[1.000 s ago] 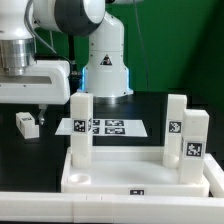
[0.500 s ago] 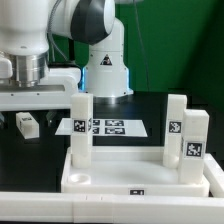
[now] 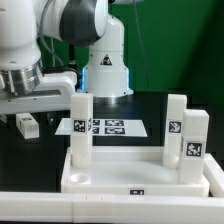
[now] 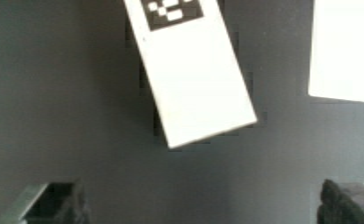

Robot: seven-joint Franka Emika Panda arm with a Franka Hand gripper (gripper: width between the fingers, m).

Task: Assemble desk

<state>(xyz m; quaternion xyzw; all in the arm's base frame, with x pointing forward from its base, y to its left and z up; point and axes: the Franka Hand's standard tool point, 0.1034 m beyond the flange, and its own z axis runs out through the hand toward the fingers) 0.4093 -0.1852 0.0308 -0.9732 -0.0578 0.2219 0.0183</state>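
The loose leg [image 3: 27,124] lies flat on the black table [image 3: 150,108] off the tabletop's [image 3: 130,172] far corner at the exterior view's left, its long axis running slantwise under the empty, wide-open gripper [image 4: 204,200] hovering directly above.

The loose leg [image 4: 191,75] is blurred and cut off by the wrist view's edge. The standing legs partly hide the marker board [image 3: 112,127]. The tabletop [image 3: 140,178] is partly hidden by the white rail.
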